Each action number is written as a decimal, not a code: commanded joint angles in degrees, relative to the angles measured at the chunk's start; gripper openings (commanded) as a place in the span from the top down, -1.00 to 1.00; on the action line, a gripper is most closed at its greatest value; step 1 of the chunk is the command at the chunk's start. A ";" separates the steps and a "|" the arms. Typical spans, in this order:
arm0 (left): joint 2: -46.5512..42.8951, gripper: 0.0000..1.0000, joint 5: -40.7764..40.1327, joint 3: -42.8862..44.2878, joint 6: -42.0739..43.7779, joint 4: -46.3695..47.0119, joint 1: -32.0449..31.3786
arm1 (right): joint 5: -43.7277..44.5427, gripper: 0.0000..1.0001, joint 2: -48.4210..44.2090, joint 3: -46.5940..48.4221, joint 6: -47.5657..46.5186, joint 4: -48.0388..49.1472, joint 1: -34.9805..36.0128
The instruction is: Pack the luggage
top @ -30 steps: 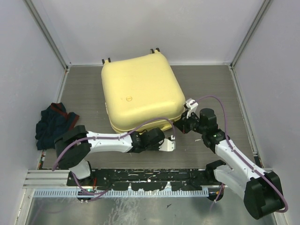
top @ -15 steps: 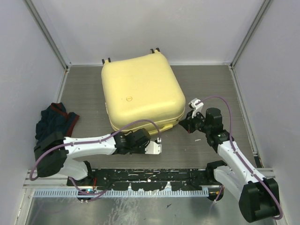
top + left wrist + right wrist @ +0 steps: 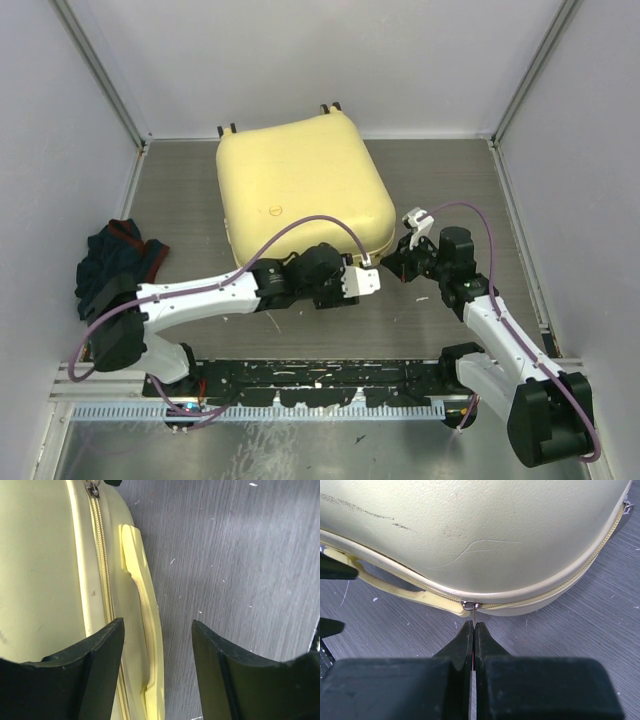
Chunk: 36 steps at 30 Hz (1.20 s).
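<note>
**Item:** luggage (image 3: 300, 195). Pale yellow hard-shell case, zipped shut and lying flat on the table (image 3: 180, 190). It sits directly ahead of both grippers, its near edge at their fingertips.

**Handling (judged):** rigid, smooth shell, too broad and slippery for two fingers. Probably light if unpacked. Best holds are the moulded handle (image 3: 142, 595) and the zipper pull (image 3: 470, 605).

**Left gripper** (image 3: 157, 630): jaws partly open, straddling the handle, which runs between them unclamped.

**Right gripper** (image 3: 474, 627): jaws pressed together, apparently pinching the thin tab of the zipper pull just ahead of its tips.

**Also present:** dark clothes (image 3: 115, 265), bundled well apart, behind and left of the left gripper.
</note>
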 commanded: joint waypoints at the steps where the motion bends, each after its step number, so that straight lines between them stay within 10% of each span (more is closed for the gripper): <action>1: 4.37 -0.13 -0.88 2.79 -1.71 2.74 1.39 | 2.44 0.99 0.82 2.00 -0.06 3.47 -0.27; 15: 14.73 -0.02 -3.90 -0.37 -3.06 5.73 6.29 | 2.91 0.99 0.17 1.58 -0.77 2.99 -0.26; 26: 11.77 0.97 0.44 -3.31 -0.60 0.34 6.28 | 3.06 0.99 -1.45 1.82 -5.68 0.46 -1.42; 36: 0.64 1.00 4.81 -14.73 9.44 -2.55 6.24 | -3.89 0.99 -1.47 2.88 -14.42 -4.98 -12.29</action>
